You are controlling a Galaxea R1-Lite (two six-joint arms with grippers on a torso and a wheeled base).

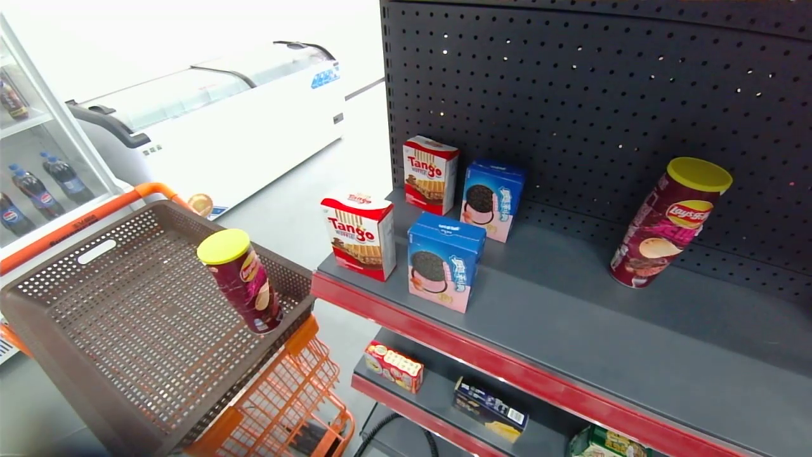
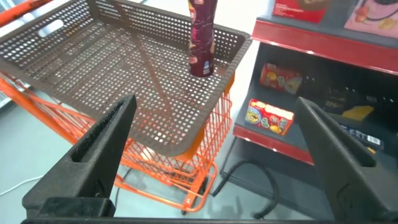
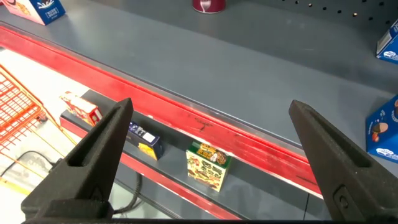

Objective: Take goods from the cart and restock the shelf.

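Wide open, empty: left gripper (image 2: 216,104), right gripper (image 3: 211,107). In brown basket (image 1: 127,304): one chips can (image 1: 244,289). On shelf (image 1: 571,317): second can (image 1: 666,228), four boxes (image 1: 444,263).

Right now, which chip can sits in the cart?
The left can, standing in the brown basket at its shelf-side edge; the right can stands on the grey shelf near the pegboard.

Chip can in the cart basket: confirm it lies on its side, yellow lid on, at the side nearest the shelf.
Wrong. The chip can stands upright in the basket, not on its side, as the head view shows. The yellow lid is on, and it is at the side nearest the shelf: that much is correct.
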